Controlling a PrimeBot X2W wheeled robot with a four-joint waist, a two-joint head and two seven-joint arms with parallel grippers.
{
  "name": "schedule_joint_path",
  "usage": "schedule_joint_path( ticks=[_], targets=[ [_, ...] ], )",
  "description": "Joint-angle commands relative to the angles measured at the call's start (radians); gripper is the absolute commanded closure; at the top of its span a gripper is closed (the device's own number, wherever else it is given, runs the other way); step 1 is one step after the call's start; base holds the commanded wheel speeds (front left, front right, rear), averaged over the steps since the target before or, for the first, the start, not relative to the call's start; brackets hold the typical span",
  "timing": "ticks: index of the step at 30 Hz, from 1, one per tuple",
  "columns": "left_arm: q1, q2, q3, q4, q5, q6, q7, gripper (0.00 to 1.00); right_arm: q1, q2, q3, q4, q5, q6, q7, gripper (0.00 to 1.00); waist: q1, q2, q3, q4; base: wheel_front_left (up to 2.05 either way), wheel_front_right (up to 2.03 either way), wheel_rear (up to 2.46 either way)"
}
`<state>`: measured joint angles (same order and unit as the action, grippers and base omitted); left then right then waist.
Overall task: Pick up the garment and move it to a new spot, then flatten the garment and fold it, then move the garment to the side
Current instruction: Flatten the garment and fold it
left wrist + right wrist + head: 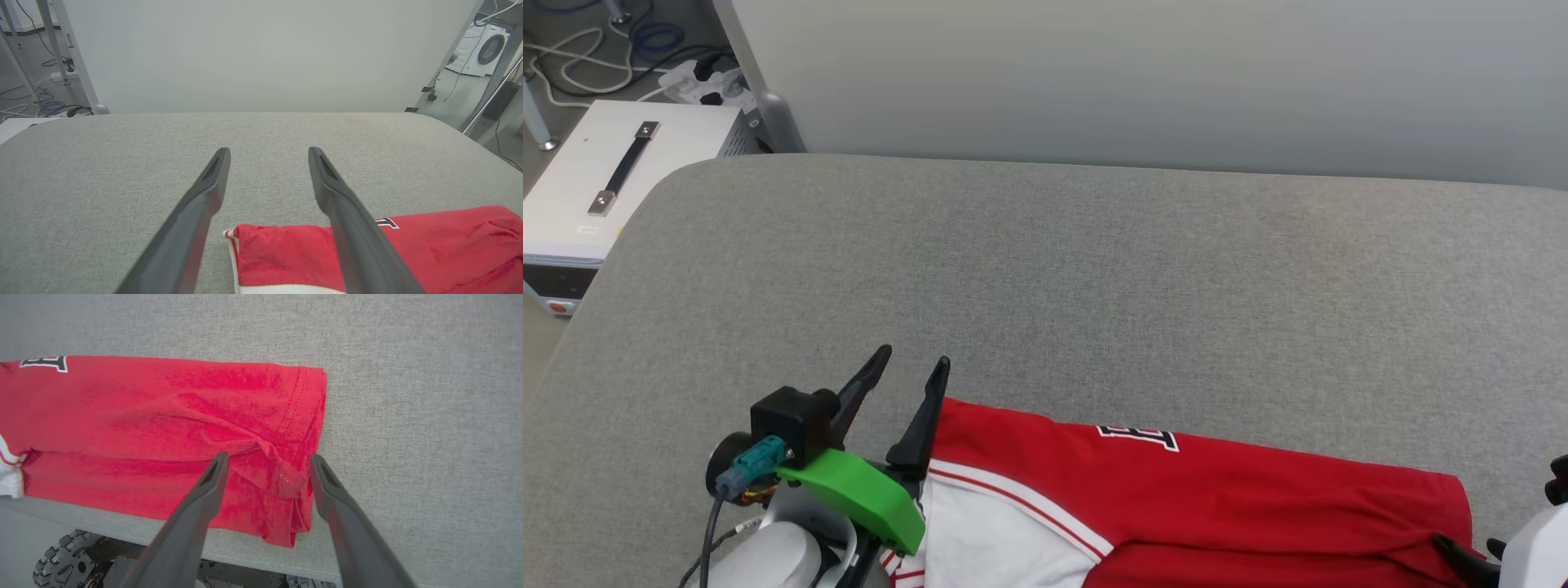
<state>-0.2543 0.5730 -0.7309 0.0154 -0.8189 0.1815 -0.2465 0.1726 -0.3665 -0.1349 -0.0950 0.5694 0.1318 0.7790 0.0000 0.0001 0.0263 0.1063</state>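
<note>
Fingers [192, 220] of my left jaws stood spread wide and empty over the sleeve end of the garment [1217, 498]; my right jaws' fingers [347, 522] gaped equally wide, gripping nothing, above its hem corner. Folded into a band, it lay along the near edge of the bench [1094, 269], long axis left-right, hem toward my right.

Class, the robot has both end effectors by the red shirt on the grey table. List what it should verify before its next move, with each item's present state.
1. The left end effector open, empty: ok.
2. The right end effector open, empty: ok.
3. The garment folded into a band: ok.
4. Hem end flat: not ok, creased.
5. Hem end on the table: ok, though close to the near edge.
6. Bare surface beyond: ok.
</note>
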Motion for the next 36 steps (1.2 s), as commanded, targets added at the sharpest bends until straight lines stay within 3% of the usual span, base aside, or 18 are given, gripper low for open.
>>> schedule_joint_path(
  ticks=[1,7,12,20,25,36],
  targets=[
    [-0.019,-0.016,0.023,0.003,0.042,0.002,-0.011,0.0,-0.003,0.022,-0.023,-0.008,-0.024,-0.001,0.022,0.0,0.0,-0.0001,0.01,0.007,0.0,0.0,0.0],
    [0.029,-0.092,0.172,-0.048,0.358,0.019,-0.015,0.0,-0.043,0.124,-0.138,-0.013,-0.094,-0.001,0.099,0.0,0.0,-0.0001,0.047,0.027,0.0,0.0,0.0],
    [0.095,-0.167,0.265,-0.072,0.477,-0.046,-0.015,0.0,-0.064,0.17,-0.197,-0.002,-0.138,-0.001,0.13,0.0,0.0,-0.0001,0.077,0.043,0.0,0.0,0.0],
    [0.128,-0.262,0.37,-0.047,0.564,-0.163,-0.015,0.0,-0.09,0.214,-0.259,0.058,-0.178,-0.001,0.124,0.0,0.0,-0.0001,0.122,0.066,0.0,0.0,0.0],
    [0.131,-0.307,0.428,-0.033,0.602,-0.222,-0.015,0.0,-0.097,0.237,-0.238,0.106,-0.17,-0.001,0.12,0.0,0.0,-0.0001,0.137,0.073,0.0,0.0,0.0],
    [0.138,-0.359,0.497,-0.009,0.656,-0.288,-0.015,0.0,-0.102,0.267,-0.129,0.176,-0.104,-0.001,0.095,0.0,0.0,-0.0001,0.136,0.07,0.0,0.0,0.0]
  ],
)
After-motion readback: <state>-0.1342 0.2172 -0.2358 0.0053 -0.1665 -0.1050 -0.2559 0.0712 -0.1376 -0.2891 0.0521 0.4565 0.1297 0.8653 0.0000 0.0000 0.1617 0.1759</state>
